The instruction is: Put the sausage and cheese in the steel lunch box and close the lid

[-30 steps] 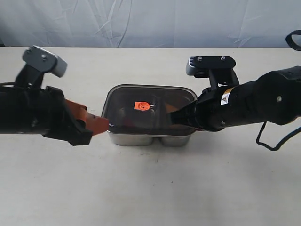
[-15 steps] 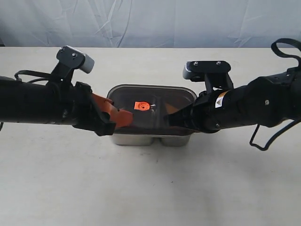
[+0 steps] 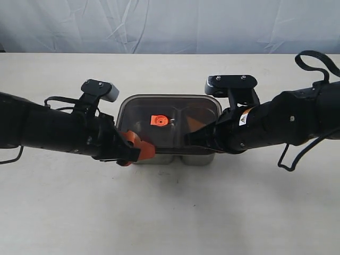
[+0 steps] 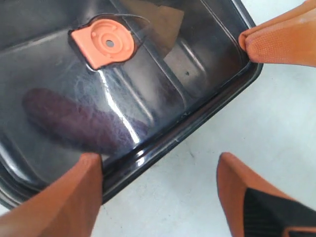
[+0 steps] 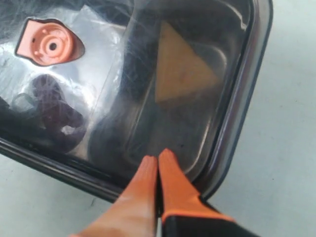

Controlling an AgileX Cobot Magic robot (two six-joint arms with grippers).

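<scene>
Steel lunch box (image 3: pixel 175 158), shiny and round-cornered, is set on the table (image 3: pixel 170 212) under a smoky, see-through lid (image 3: pixel 170 119). The ridged red sausage (image 4: pixel 74 121) and the yellow cheese (image 5: pixel 180 71) wedge are seen through it, one per compartment. The left hand (image 4: pixel 158 165) is held wide astride the lid's rim, and the right hand (image 5: pixel 159 160), pinched shut, is set at its edge, apparently for pressing it down.
</scene>
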